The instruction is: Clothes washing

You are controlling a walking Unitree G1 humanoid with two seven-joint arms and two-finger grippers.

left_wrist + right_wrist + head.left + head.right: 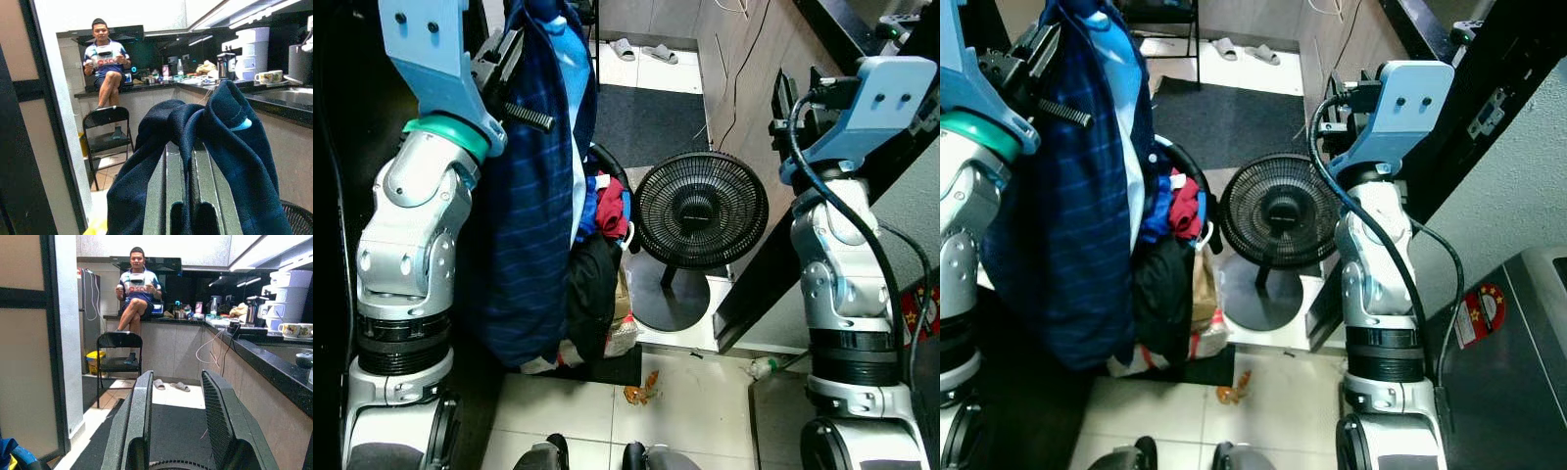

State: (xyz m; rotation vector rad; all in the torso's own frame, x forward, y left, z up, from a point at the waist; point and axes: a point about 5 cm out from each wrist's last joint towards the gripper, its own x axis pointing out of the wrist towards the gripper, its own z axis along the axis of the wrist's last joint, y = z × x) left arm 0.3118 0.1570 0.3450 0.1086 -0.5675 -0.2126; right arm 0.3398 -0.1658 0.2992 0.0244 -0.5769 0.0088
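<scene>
Two left fingers [205, 186] (closed), navy garment [230, 142] draped over

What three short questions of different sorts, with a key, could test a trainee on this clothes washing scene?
1. True or false: the right gripper holds a garment.
2. Which gripper holds the dark blue checked cloth garment?
A. left
B. right
C. neither
3. Fill in: the round black electric fan stands beside a basket of ____.

Key:
1. False. Its fingers are open with nothing between them.
2. A. The left gripper is shut on the garment, which hangs down beside the left arm.
3. Clothes: red, blue and black mixed clothes are piled in the basket.
</scene>
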